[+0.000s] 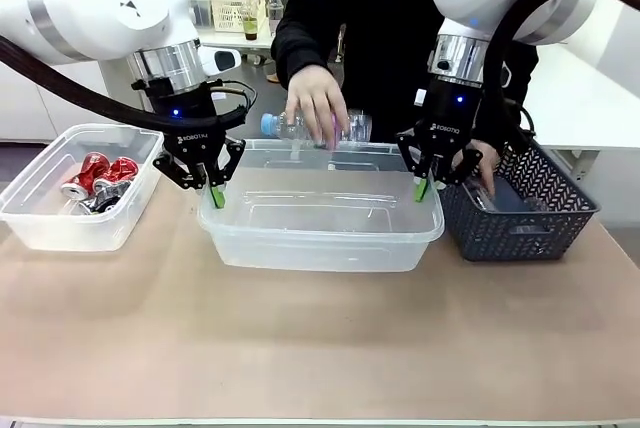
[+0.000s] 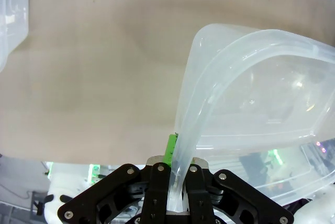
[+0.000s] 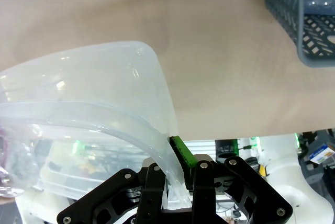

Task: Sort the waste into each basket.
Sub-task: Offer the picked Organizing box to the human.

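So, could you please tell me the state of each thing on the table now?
middle tub, upright, empty.
left pincer, shut on its left rim.
right pincer, shut on its right rim.
left tub, upright, holds cans.
bottle, capped, sideways in the person's hand over the middle tub's far rim.
dark basket, upright, person's other hand reaching inside.

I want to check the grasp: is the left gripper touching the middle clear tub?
Touching. The left wrist view shows the left gripper shut on the rim of the middle clear tub.
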